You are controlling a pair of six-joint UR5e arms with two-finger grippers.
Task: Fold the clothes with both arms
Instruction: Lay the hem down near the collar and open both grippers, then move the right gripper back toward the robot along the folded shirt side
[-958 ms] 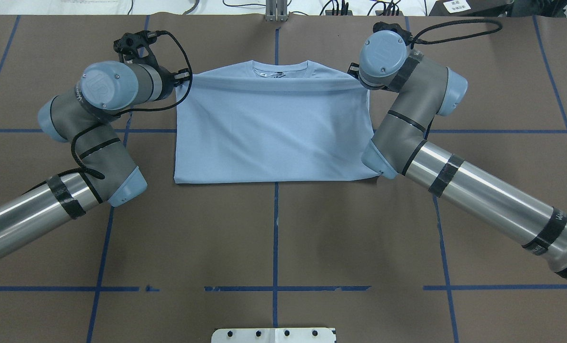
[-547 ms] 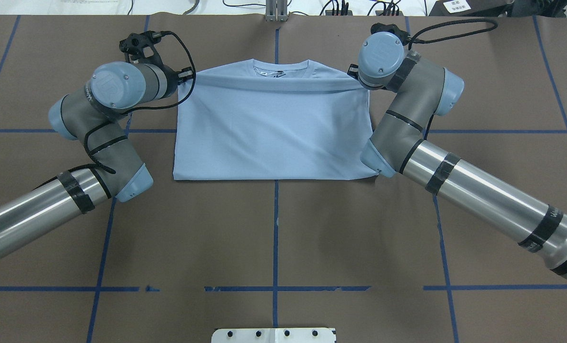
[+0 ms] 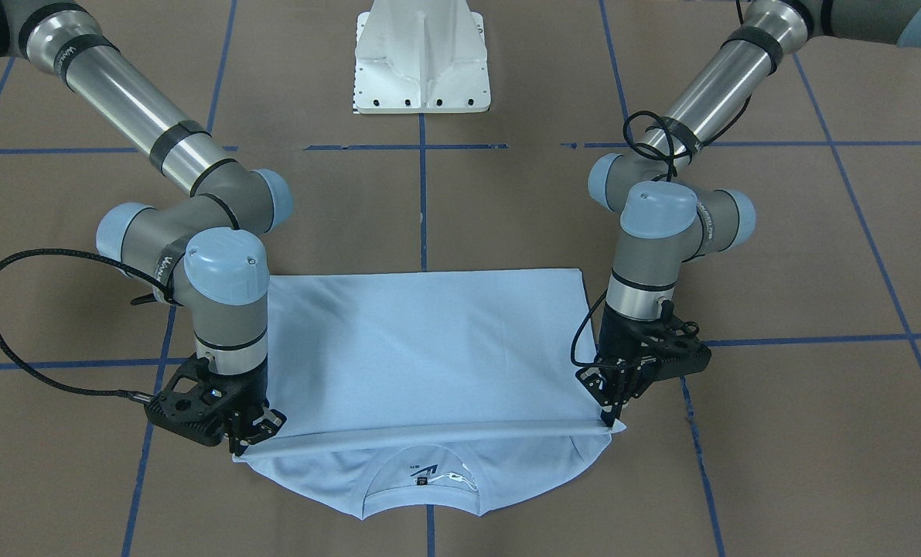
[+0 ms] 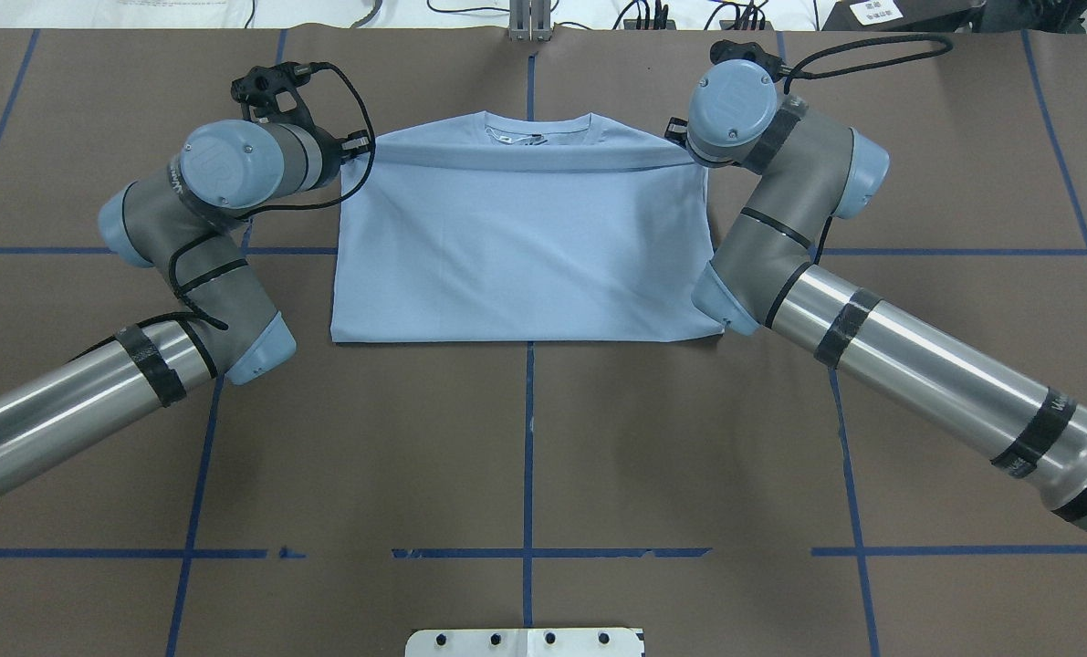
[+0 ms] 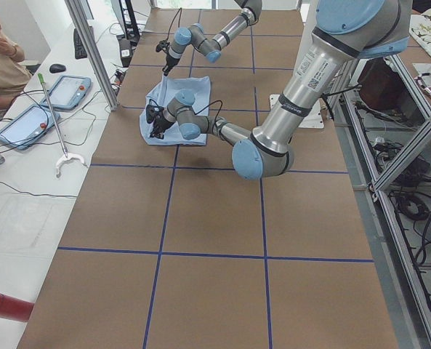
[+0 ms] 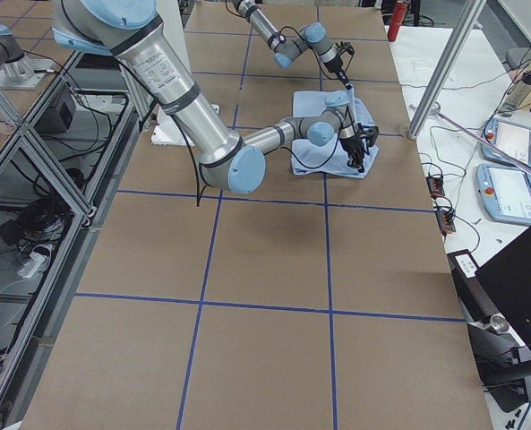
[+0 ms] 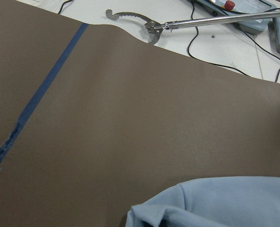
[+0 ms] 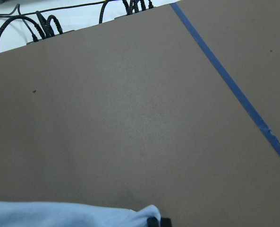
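Shirt position: light blue T-shirt [image 4: 520, 265] lies on the brown table cover [image 4: 370, 438] at the far side from the robot, centred on the middle blue tape line [image 4: 527, 429].

Fold state: the lower half is turned up over the chest. The crease is the edge nearest the robot. The hem [image 3: 429, 427] runs straight across, just short of the collar [image 3: 398, 507]. The collar and a strip of the shoulders lie uncovered, with the collar pointing away from the robot.

Left arm [image 4: 78, 411]: elbow bent, wrist pointing down. Left gripper [image 3: 608, 418] sits at the hem corner on the robot's left, its fingers pinched together on the fabric there.

Right arm [image 4: 917, 365]: same posture, mirrored. Right gripper [image 3: 250, 439] sits at the opposite hem corner with its jaws closed on the cloth. Its camera mount hides part of the fingers in the front-facing view.

Hem between the grippers: taut, with a thin shadow on the layer beneath.

Left wrist view: bunched blue fabric at the bottom edge and bare brown cover beyond. A metal reacher tool [image 7: 149, 26] lies on the white bench past the cover.

Right wrist view: blue fabric along the bottom edge, with two black fingertips pinching it.

Surroundings: white pedestal base [image 3: 421, 62] stands at the robot's side of the table. An operator [image 5: 1, 62] sits at the side bench.
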